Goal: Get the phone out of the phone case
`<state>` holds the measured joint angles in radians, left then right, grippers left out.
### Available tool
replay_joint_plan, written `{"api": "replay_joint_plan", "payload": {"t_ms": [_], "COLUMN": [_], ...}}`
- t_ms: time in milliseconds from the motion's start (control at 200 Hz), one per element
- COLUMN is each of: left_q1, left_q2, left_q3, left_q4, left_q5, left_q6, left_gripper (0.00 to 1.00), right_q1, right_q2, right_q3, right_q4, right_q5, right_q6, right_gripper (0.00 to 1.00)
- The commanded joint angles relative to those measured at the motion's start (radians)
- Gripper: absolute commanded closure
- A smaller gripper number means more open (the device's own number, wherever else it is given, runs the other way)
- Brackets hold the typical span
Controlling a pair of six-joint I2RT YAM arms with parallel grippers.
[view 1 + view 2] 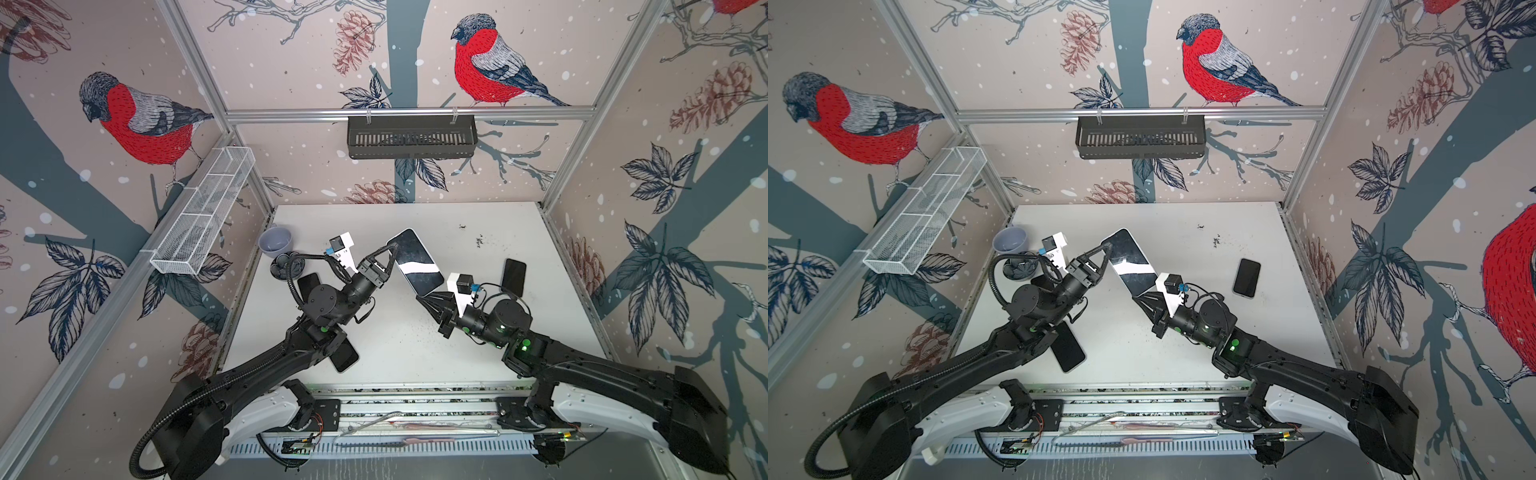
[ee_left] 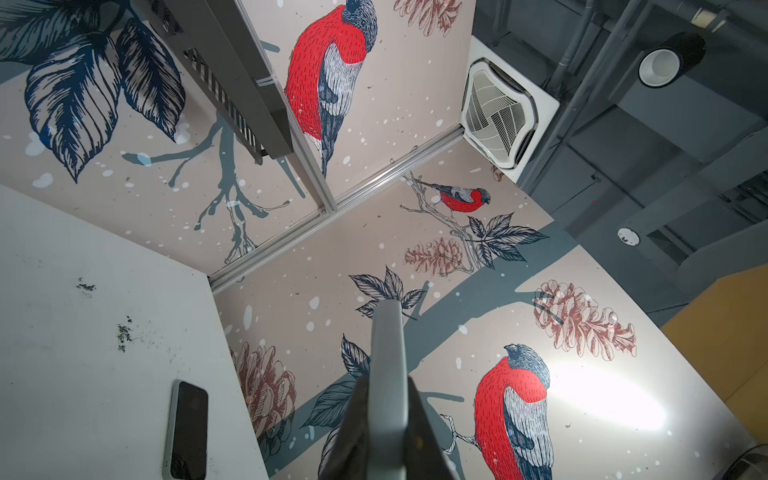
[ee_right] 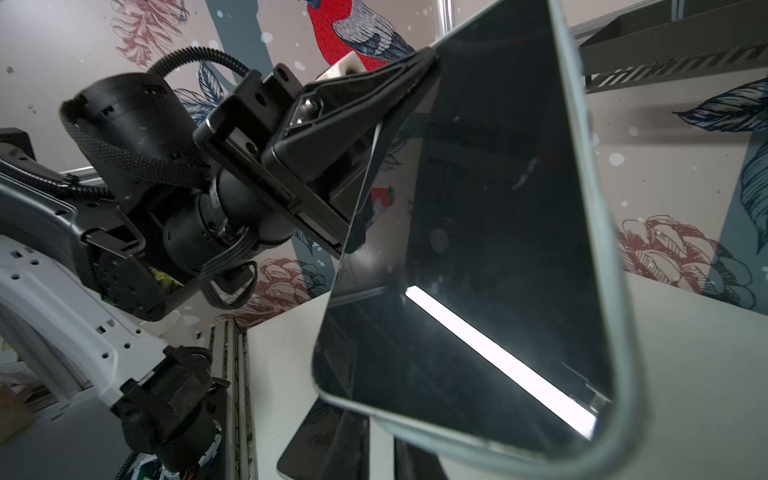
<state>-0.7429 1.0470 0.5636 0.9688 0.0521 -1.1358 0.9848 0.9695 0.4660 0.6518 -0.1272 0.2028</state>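
Support is coming from one end: your left gripper point(image 1: 390, 252) is clamping the upper corner and your right gripper point(image 1: 426, 296) is only near the lower end of the glossy black slab phone point(image 1: 417, 259). It is sitting in its pale grey soft-rimmed case point(image 3: 613, 291), aloft at frame centre in both top views, probably braced for peeling.

I am working inside a robotics lab test cell. Aluminium framing point(image 1: 291, 113) is holding printed bird-pattern panels point(image 1: 137, 120) around my white table point(image 1: 415, 353), and my arms are sitting bolted to a slotted rail point(image 1: 415, 405). Above the panels, my left wrist camera is catching bare ceiling pipework point(image 2: 582, 41) and an air-conditioning cassette point(image 2: 498, 112).
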Motion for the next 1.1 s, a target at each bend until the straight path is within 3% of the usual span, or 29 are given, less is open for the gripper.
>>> {"api": "replay_joint_plan", "payload": {"t_ms": [0, 55, 265, 450, 851, 1096], "left_q1": [-0.006, -0.004, 0.001, 0.021, 0.099, 0.105], "left_q2": [-0.013, -0.017, -0.029, -0.061, -0.099, -0.108], "left_q3": [0.002, 0.004, 0.024, 0.069, 0.333, 0.423], "left_q4": [0.021, 0.011, -0.029, -0.142, -0.713, -0.88], "left_q5": [0.032, 0.032, 0.051, 0.102, 0.307, 0.414], "left_q6": [-0.016, -0.013, 0.002, 0.062, 0.552, 0.844], "left_gripper": [1.0, 1.0, 1.0, 1.0, 1.0, 1.0], "right_q1": [0.005, 0.005, 0.001, -0.007, -0.032, -0.043], "right_q2": [-0.007, -0.019, -0.097, -0.194, -0.256, -0.208], "right_q3": [-0.005, -0.018, -0.081, -0.107, -0.028, 0.049], "right_q4": [-0.046, -0.043, -0.037, -0.11, -0.319, -0.412], "right_q5": [0.155, 0.181, 0.218, 0.232, 0.168, 0.084], "right_q6": [-0.08, -0.072, -0.048, -0.054, -0.143, -0.246], "right_gripper": [0.76, 0.71, 0.25, 0.02, 0.0, 0.0]}}
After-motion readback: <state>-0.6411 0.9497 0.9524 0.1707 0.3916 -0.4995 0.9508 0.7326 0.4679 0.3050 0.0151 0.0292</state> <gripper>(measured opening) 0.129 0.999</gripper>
